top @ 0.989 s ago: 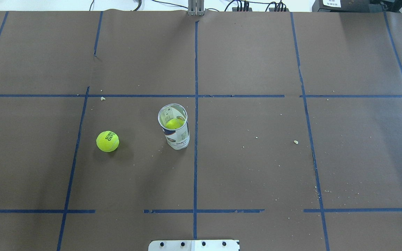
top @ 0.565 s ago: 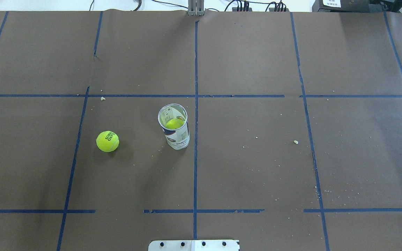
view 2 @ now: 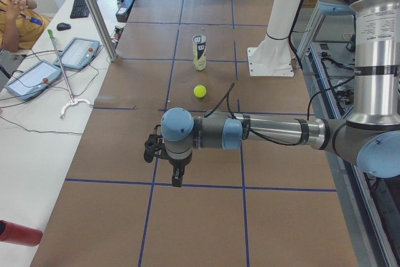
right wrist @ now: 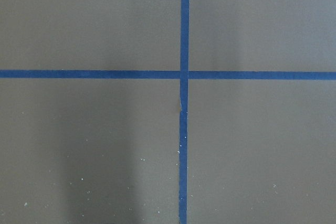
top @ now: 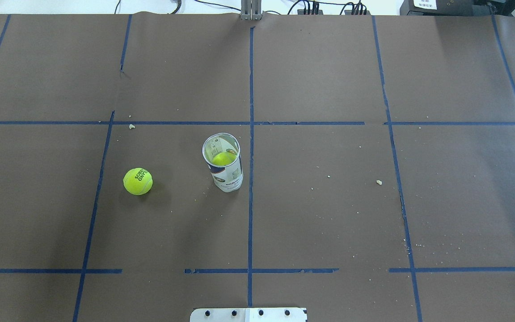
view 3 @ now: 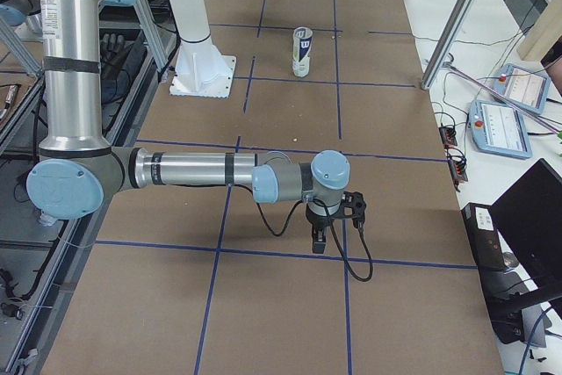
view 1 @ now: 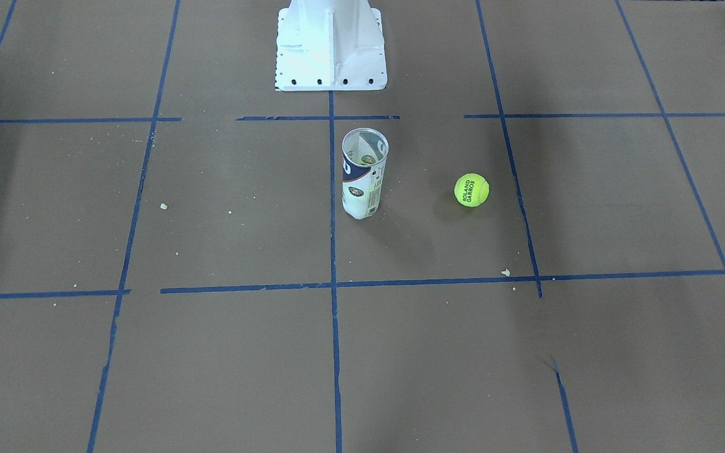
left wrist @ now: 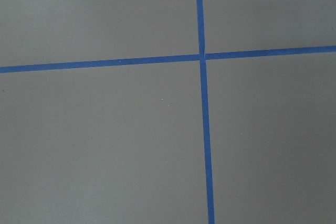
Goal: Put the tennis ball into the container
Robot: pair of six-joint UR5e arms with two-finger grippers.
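Note:
The neon yellow-green tennis ball (top: pixel 137 181) with dark lettering lies on the brown table, a short way to the left of the container in the overhead view. It also shows in the front view (view 1: pixel 471 190) and the left side view (view 2: pixel 199 91). The container (top: pixel 223 162), a clear tube with a white and navy label, stands upright near the middle tape line (view 1: pixel 364 173). A second yellow ball (top: pixel 223 158) sits inside it. My left gripper (view 2: pixel 177 176) and right gripper (view 3: pixel 319 239) hang over the table's two ends, far from both; I cannot tell whether they are open or shut.
The white pedestal base (view 1: pixel 330 47) stands at the robot's side of the table. Blue tape lines (top: pixel 251 134) divide the brown surface and small crumbs (top: pixel 378 182) are scattered on it. An operator (view 2: pixel 15 20) and teach pendants (view 2: pixel 78 53) are at a side bench.

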